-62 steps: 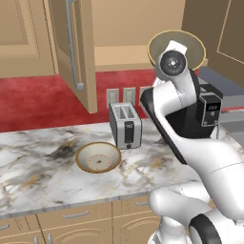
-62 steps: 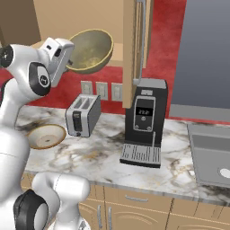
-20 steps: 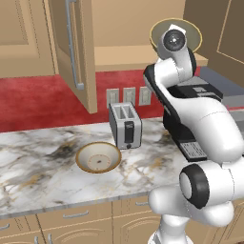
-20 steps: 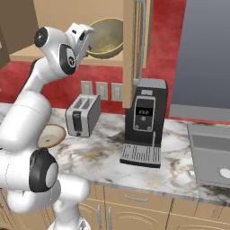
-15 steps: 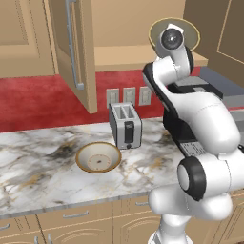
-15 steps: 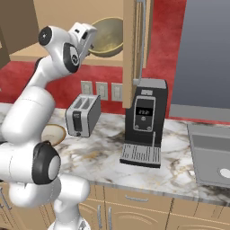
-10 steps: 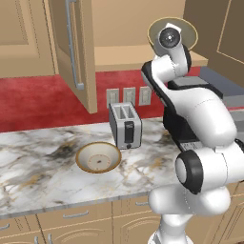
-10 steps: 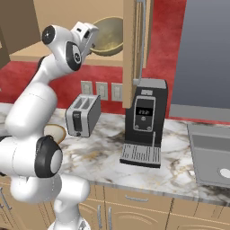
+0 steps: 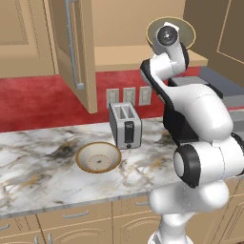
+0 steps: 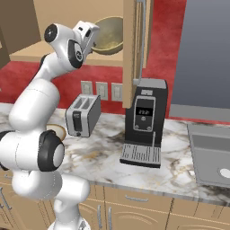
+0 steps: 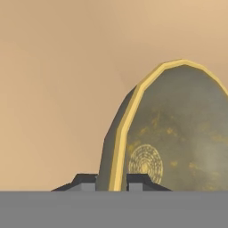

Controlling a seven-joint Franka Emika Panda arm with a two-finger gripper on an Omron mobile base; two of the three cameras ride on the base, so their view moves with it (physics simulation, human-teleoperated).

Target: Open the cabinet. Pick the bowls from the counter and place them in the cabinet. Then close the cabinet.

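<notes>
My gripper (image 11: 112, 181) is shut on the rim of the deeper olive-yellow bowl (image 11: 178, 133), which stands nearly on edge. I hold that bowl (image 10: 108, 38) high in the mouth of the open cabinet (image 10: 134, 45), just above its shelf (image 9: 119, 55). From the left, the bowl (image 9: 188, 31) shows behind my wrist. The shallow tan-rimmed bowl (image 9: 98, 157) sits upright on the marble counter (image 9: 38, 167), in front of the toaster. On the right side my arm partly hides this bowl (image 10: 57, 131).
A silver toaster (image 9: 125, 125) stands against the red wall under the cabinet. A black coffee machine (image 10: 143, 121) stands right of it, below the open right door. A sink (image 10: 211, 152) lies at the far right. The left door (image 9: 71, 47) swings out over the counter.
My hand with the olive bowl has moved a little up and further toward the cabinet's inside. The shallow bowl has stayed put.
</notes>
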